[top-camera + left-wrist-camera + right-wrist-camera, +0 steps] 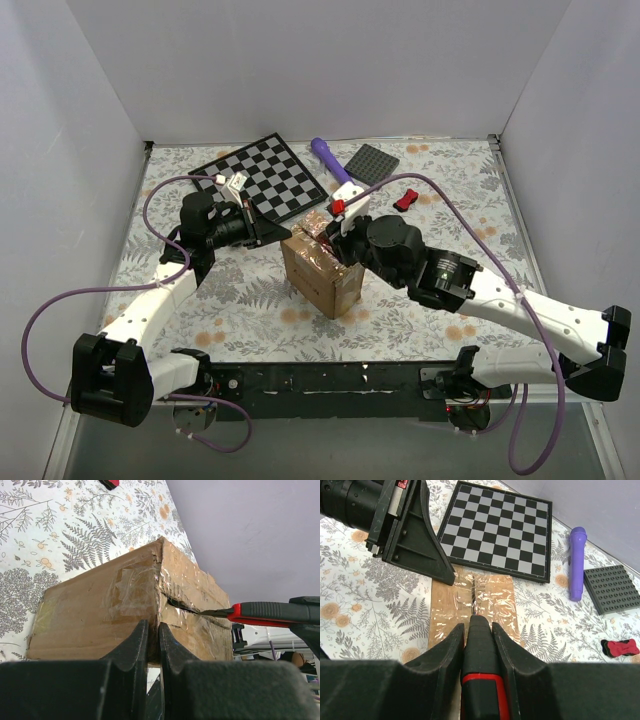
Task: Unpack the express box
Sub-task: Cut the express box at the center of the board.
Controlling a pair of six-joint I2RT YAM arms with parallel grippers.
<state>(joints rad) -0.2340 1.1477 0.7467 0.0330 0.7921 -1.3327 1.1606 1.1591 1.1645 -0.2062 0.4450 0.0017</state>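
Right hand (479, 626) grasps a black-and-red cutter (480, 692), blade tip in the taped seam of the express box (315, 280) at the middle of the tabletop (250, 310). Left hand (152, 632), clenched, sits against the box's corner edge.

Brown express box (322, 275); black-grey checkerboard (265, 180); purple cylinder (330, 158); fern-print tablecloth (230, 300); red-black cutter (260, 611).

The express box (318, 280) stands mid-table. Behind it lies a chessboard (262, 178); a studded plate (373, 163) lies right of that board.
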